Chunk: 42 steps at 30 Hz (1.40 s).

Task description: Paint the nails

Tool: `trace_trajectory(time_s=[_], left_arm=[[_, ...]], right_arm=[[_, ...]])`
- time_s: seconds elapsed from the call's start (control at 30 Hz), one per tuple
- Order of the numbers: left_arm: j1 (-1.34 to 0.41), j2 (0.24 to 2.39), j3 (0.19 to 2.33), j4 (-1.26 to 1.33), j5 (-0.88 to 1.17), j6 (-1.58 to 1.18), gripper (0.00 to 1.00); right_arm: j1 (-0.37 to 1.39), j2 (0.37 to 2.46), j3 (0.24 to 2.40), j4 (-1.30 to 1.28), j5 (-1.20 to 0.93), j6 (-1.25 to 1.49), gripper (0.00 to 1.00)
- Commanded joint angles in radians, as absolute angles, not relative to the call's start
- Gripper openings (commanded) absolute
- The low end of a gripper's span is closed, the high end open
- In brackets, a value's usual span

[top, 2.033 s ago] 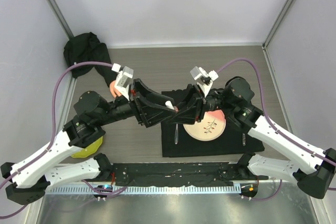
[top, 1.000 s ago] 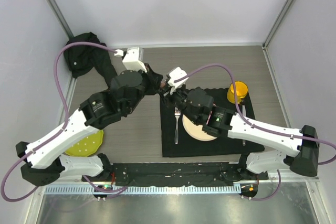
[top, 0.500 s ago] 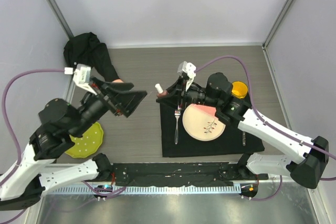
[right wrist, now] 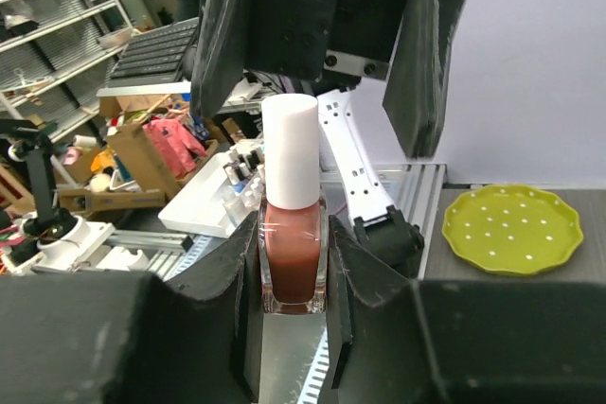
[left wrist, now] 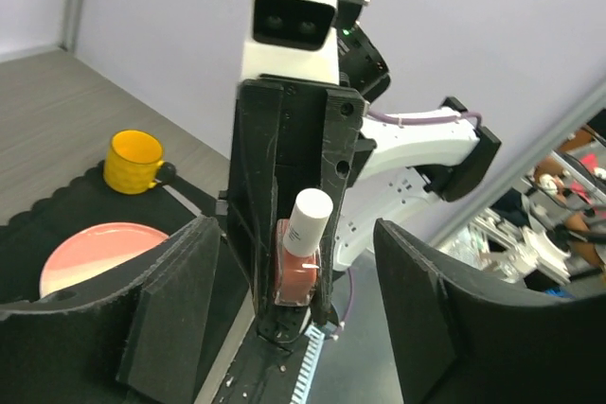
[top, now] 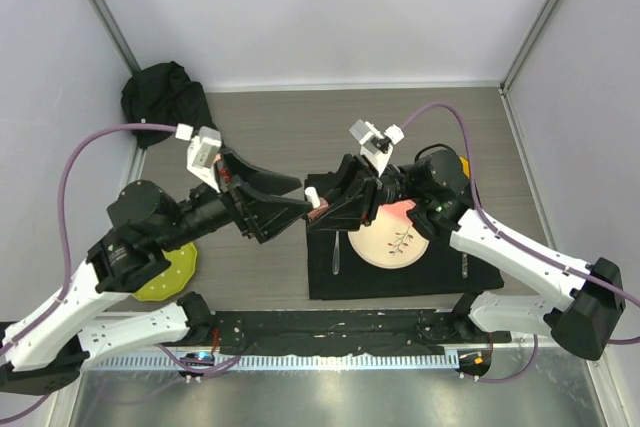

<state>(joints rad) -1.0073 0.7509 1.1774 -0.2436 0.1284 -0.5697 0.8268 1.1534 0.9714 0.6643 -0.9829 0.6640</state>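
Rust-red polish bottle (right wrist: 294, 262) clamped in right claw (right wrist: 294, 276); left claw (left wrist: 298, 314), spread wide, flanks its white cap (left wrist: 310, 219). Uncapping, seemingly: close on cap, twist. Nails hidden near black sleeve (top: 160, 97), upper left.

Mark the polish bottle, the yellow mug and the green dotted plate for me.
polish bottle (right wrist: 294, 257), right wrist view, on its reddish glass body.
yellow mug (left wrist: 132, 164), left wrist view, on its outer wall.
green dotted plate (right wrist: 511, 234), right wrist view, on its bare dotted face.

Bright, even overhead light; soft shadows; glare on metal rail (top: 320, 372); right fingers (right wrist: 95, 338) underexposed, soft.
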Motion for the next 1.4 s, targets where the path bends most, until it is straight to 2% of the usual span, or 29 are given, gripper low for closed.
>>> trace_trajectory(time_s=[0.0,0.13,0.23,0.37,0.53,0.6,0.7,0.77,0.8,0.83,0.9,0.97,1.1,1.17,1.2,1.23,1.3,1.33,1.37], left_arm=[[-1.005,0.788,1.190,-0.118,0.261,-0.558,0.67],[-1.006,0.819,1.196,-0.103,0.282,-0.557,0.60],[-1.005,0.824,1.198,-0.087,0.298,-0.549,0.51],[-1.005,0.834,1.221,-0.107,0.273,-0.519,0.11],[-1.006,0.848,1.252,-0.164,0.161,-0.494,0.00],[-1.005,0.867,1.278,-0.210,0.102,-0.488,0.00],[-1.006,0.905,1.319,-0.286,0.010,-0.494,0.00],[-1.006,0.933,1.341,-0.333,-0.171,-0.520,0.00],[-1.012,0.948,1.368,-0.394,-0.257,-0.570,0.00],[-1.015,1.000,1.387,-0.432,-0.387,-0.595,0.00],[-1.037,1.055,1.445,-0.532,-0.515,-0.659,0.00],[-1.040,1.117,1.473,-0.566,-0.577,-0.689,0.00],[-1.040,1.143,1.479,-0.508,-0.505,-0.700,0.00],[-1.040,1.115,1.459,-0.456,-0.432,-0.681,0.00],[-1.040,1.100,1.433,-0.436,-0.407,-0.673,0.02],[-1.039,1.083,1.419,-0.417,-0.378,-0.657,0.16],[-1.037,1.028,1.375,-0.356,-0.274,-0.637,0.39],[-1.038,1.011,1.362,-0.345,-0.244,-0.634,0.56],[-1.035,0.970,1.345,-0.336,-0.226,-0.629,0.62]], right_arm=[[0.815,1.177,0.982,0.861,-1.037,0.804,0.01],[0.808,1.175,0.983,0.858,-1.037,0.804,0.01],[0.804,1.172,0.982,0.847,-1.028,0.798,0.01],[0.804,1.173,0.985,0.802,-1.016,0.761,0.01],[0.804,1.151,1.023,0.504,-0.921,0.538,0.01],[0.804,1.135,1.061,0.364,-0.849,0.433,0.01],[0.836,1.098,1.100,0.152,-0.556,0.275,0.01],[0.921,1.088,1.129,0.007,-0.079,0.124,0.01],[1.062,1.094,1.146,-0.036,0.112,0.082,0.01],[1.128,1.106,1.152,-0.044,0.481,0.034,0.01],[1.288,1.152,1.157,0.029,0.728,-0.084,0.01],[1.333,1.170,1.155,0.073,0.874,-0.139,0.01],[1.338,1.172,1.152,0.084,0.789,-0.137,0.01],[1.312,1.143,1.138,0.081,0.694,-0.124,0.01],[1.290,1.131,1.123,0.068,0.578,-0.083,0.01],[1.231,1.103,1.117,0.061,0.489,-0.065,0.01],[1.178,1.077,1.086,0.061,0.273,-0.022,0.01],[1.152,1.056,1.078,0.060,0.220,-0.017,0.01],[1.122,1.045,1.069,0.060,0.174,-0.014,0.01]])
